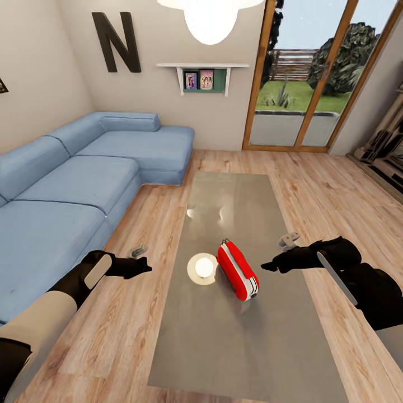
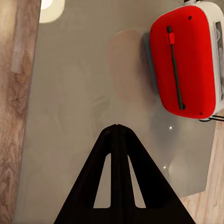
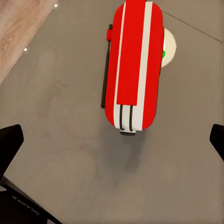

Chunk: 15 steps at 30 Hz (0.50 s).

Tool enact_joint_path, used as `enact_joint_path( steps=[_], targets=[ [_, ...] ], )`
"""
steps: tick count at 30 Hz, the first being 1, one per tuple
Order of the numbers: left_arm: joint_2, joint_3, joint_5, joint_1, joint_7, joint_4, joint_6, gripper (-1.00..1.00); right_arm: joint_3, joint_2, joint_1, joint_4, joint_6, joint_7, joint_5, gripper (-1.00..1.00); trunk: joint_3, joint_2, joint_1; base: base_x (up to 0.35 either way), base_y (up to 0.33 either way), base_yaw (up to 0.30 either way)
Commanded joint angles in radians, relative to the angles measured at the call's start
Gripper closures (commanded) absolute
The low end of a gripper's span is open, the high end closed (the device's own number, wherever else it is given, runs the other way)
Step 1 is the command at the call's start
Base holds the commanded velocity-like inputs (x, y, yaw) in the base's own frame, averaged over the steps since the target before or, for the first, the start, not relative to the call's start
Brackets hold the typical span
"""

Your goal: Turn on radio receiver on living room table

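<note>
A small bright red rounded radio receiver (image 1: 238,271) with white stripes is seen standing on the long glossy grey-brown desk (image 1: 235,336), near its middle, just beside a round white lamp reflection (image 1: 202,268). The left gripper (image 1: 140,265) is held over the desk's left edge, fingers pressed together. The right gripper (image 1: 268,266) is held near the radio's right side, fingers (image 3: 10,140) spread wide.
</note>
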Motion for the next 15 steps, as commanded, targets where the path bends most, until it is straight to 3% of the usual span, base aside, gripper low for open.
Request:
enact_joint_path(
  steps=[1, 15],
  targets=[
    [0.0, 0.0, 0.0, 0.0, 0.0, 0.0, 0.0, 1.0, 0.0, 0.0, 0.0, 0.0, 0.0, 0.0, 0.0, -1.0, 0.0, 0.0, 0.0, 0.0, 0.0, 0.0],
    [0.0, 0.0, -0.001, 0.0, 0.0, 0.005, 0.0, 1.0, 0.0, -0.001, 0.0, 0.001, 0.0, 0.0, -0.001, -1.0, 0.006, 0.0, 0.0, 0.0, 0.0, 0.0]
  ],
)
